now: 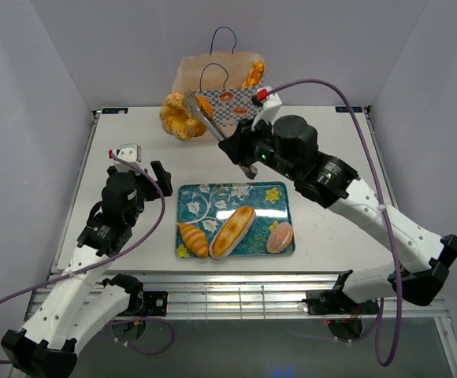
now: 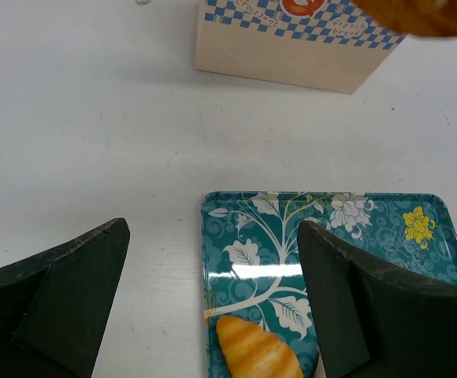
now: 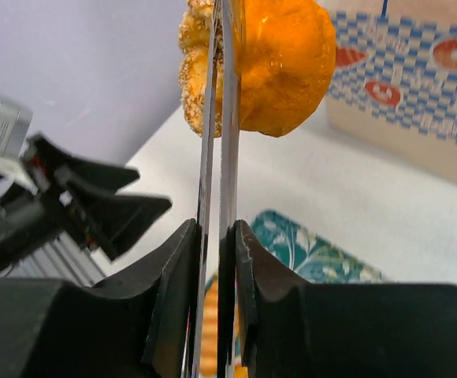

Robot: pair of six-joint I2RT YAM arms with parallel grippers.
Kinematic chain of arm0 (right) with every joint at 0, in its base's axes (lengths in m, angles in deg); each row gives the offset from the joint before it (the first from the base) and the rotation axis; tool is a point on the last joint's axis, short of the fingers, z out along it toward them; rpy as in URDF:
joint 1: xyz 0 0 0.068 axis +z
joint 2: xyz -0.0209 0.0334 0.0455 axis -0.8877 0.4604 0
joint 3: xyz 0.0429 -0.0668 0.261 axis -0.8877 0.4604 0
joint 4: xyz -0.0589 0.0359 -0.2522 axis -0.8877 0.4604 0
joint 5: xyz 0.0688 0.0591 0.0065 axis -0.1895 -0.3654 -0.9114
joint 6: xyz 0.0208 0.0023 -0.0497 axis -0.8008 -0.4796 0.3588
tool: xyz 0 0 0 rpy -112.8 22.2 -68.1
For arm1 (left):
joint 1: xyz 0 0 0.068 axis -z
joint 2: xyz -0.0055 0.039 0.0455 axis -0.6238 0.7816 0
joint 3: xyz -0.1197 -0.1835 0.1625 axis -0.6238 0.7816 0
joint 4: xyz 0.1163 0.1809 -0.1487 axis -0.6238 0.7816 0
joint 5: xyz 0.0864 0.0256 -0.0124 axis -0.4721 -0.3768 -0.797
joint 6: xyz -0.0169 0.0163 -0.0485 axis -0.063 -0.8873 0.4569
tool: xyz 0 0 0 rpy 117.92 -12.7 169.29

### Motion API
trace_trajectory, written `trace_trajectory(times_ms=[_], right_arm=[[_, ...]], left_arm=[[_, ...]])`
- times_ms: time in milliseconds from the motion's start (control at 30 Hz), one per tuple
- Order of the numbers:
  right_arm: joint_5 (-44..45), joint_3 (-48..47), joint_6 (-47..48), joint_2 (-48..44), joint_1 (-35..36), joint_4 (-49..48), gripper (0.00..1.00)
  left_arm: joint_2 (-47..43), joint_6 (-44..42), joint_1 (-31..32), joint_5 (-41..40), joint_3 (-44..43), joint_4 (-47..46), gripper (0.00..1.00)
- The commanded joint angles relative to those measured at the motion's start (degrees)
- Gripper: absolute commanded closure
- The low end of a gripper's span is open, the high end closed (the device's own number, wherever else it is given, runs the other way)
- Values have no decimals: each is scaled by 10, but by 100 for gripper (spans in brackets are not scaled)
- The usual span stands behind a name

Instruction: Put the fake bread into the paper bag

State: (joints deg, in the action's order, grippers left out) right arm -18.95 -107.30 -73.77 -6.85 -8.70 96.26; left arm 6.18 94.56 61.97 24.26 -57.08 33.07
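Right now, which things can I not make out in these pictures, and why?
Inside of the paper bag: in the top view its walls hide the contents; only the end of one bread sticks out.
Tips of the tongs: in the right wrist view the top edge cuts them off.
The croissant on the tray: in the left wrist view the bottom edge cuts it off.

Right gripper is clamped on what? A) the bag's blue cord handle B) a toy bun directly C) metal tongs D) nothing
C: in the right wrist view the right gripper is shut on the thin silver metal tongs, whose far end pinches a glossy orange round toy bun.
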Motion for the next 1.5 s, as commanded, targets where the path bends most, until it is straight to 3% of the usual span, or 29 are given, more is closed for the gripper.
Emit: trace_trajectory(times_ms=[0, 233, 400, 767, 933, 1133, 1367, 1467], right_arm=[[-34, -96, 26, 76, -31, -52, 92], [-112, -320, 8, 233, -109, -72, 92], [-173, -409, -15, 324, -162, -108, 92], [-247, -369, -77, 341, -265, -214, 92], [-250, -283, -79, 320, -277, -245, 92], [-260, -272, -69, 333, -279, -227, 91], [-274, -258, -58, 337, -284, -211, 61], [-280, -256, -58, 338, -288, -207, 58]], left_arm=[[-25, 5, 2, -17, -5, -18, 2], [-9, 8, 2, -7, -10, -11, 2], [-4, 10, 4, 10, -10, -12, 2], [4, 8, 4, 15, -10, -12, 2], [10, 7, 4, 22, -10, -10, 2], [15, 6, 4, 26, -10, -9, 2], [26, 6, 4, 36, -12, -6, 2], [30, 5, 4, 38, -14, -4, 2]])
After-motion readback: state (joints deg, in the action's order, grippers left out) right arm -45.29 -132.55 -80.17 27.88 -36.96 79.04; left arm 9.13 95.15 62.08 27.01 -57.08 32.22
